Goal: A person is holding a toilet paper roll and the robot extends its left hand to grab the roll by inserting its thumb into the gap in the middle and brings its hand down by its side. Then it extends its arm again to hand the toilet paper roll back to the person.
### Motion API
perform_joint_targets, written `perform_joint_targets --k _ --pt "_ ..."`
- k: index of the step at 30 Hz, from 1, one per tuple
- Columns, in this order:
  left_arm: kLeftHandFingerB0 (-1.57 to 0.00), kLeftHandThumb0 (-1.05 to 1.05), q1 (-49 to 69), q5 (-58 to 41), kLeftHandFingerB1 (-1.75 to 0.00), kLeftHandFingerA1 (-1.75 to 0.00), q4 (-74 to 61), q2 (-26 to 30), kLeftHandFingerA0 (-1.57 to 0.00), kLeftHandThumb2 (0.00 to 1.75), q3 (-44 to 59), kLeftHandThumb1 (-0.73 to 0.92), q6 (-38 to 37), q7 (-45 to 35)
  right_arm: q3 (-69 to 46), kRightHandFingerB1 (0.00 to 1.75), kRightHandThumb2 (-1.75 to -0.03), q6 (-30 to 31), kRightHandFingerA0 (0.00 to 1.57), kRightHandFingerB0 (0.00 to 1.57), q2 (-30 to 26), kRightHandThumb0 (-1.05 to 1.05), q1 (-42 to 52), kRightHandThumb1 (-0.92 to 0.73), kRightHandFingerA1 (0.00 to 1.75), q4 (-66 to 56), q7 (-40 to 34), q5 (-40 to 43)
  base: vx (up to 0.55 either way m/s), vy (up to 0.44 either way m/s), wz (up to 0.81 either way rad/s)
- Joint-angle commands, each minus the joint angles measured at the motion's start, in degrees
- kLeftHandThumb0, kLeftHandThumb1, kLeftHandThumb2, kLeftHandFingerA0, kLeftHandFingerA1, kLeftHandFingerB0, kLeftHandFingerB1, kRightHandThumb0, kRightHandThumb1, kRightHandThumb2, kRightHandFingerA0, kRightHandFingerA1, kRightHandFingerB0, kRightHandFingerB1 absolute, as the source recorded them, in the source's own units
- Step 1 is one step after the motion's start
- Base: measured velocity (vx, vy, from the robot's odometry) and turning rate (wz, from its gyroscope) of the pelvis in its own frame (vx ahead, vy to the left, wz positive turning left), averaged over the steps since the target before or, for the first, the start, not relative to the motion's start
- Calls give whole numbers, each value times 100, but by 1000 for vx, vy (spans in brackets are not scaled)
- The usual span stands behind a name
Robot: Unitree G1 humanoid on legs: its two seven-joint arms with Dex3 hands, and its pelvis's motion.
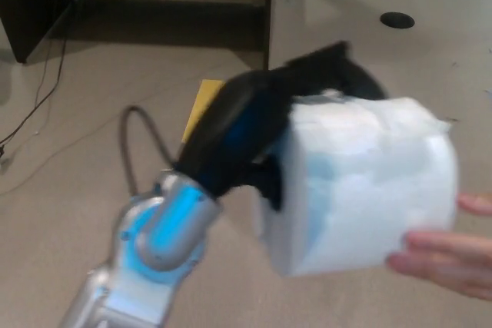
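A fat white toilet paper roll (369, 182) fills the right half of the head view, blurred by motion. My left hand (261, 124) is shut on it: the thumb goes into the core hole on the roll's left face and the black fingers (338, 74) curl over its top. A person's hand (450, 255) at the lower right edge touches the lower right end of the roll with its fingertips. My silver and blue left forearm (154, 243) rises from the lower left. My right hand does not show.
Beige carpet lies below. A yellow sheet (201, 105) rests on the floor behind my arm. A dark desk frame (154, 13) stands at the back, and a round black spot shows on the pale floor. Cables (38, 97) trail at the left.
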Motion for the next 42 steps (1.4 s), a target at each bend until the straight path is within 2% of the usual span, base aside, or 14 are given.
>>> perform_joint_targets --k 1,8,9,14,16,19,20,21,22,27,30,32,33,42 --pt "-78 -5 351 -690 -123 -149 -86 305 -97 102 757 66 -488 -100 -36 43 -60 40 77 54 -2 -37 54 -67 65 31 25 -13 0 0 0" --pt "-79 -7 1172 -1401 -123 -143 -441 504 -97 97 1791 68 -212 -282 -64 42 -60 18 76 52 -19 -36 60 -68 62 41 60 9 0 0 0" --pt "-78 -4 1332 -1426 -126 -149 -448 525 -92 97 1911 68 -242 -271 -71 42 -60 26 75 53 -16 -36 59 -68 61 43 60 15 0 0 0" --pt "-81 2 2295 -1612 -120 -140 87 676 -99 91 2616 71 -760 -247 -62 42 -60 110 76 53 29 -37 -112 -68 63 55 72 -23 0 0 0" --pt "-76 5 2884 -1564 -119 -135 741 745 -94 88 2863 73 -1333 -200 -45 41 -60 122 75 52 15 -38 -118 -68 62 62 72 -44 0 0 0" --pt "-76 1 3305 -1583 -118 -143 1477 807 -92 81 3046 79 -1924 -172 -32 41 -60 89 74 51 1 -38 -82 -68 61 70 71 -54 0 0 0" --pt "-76 -4 3517 -1480 -119 -147 2036 881 -94 80 3161 81 -2187 -69 -42 54 -87 83 70 44 1 -43 -79 -54 70 76 68 -42 0 0 0" --pt "-76 -2 3601 -1419 -120 -148 2385 942 -94 84 3213 78 -2439 -5 -49 42 -60 63 75 52 1 -38 -72 -67 61 75 71 -33 0 0 0" --pt "-75 -1 3744 -1281 -123 -152 2904 1020 -91 85 3284 76 -2693 161 -51 42 -60 64 73 51 -6 -38 -83 -68 60 79 91 -28 0 0 0" --pt "-74 -3 4126 -1383 -122 -149 4647 1184 -92 74 3541 84 -2895 285 -80 42 -60 126 76 53 -30 -37 -198 -67 61 98 64 -15 0 0 0" --pt "-74 -6 4308 -1202 -117 -144 5882 1427 -86 68 3511 84 -3198 526 -55 42 -61 53 71 53 -40 -37 -89 -67 58 110 31 -39 0 0 0" --pt "-75 -7 4367 -1076 -116 -142 6221 1521 -87 68 3417 83 -3286 677 -81 42 -60 25 71 53 -30 -38 -37 -67 59 109 3 -12 0 0 0" --pt "-77 -12 4367 -908 -116 -141 6372 1580 -94 68 3306 80 -3198 874 -80 42 -60 36 73 53 -20 -38 -41 -67 60 116 -46 -19 0 0 0" --pt "-79 -10 3825 -745 -108 -139 7405 1896 -89 64 2785 81 -3096 862 -95 41 -60 112 71 51 -24 -38 -76 -67 54 116 -177 -25 0 0 0"
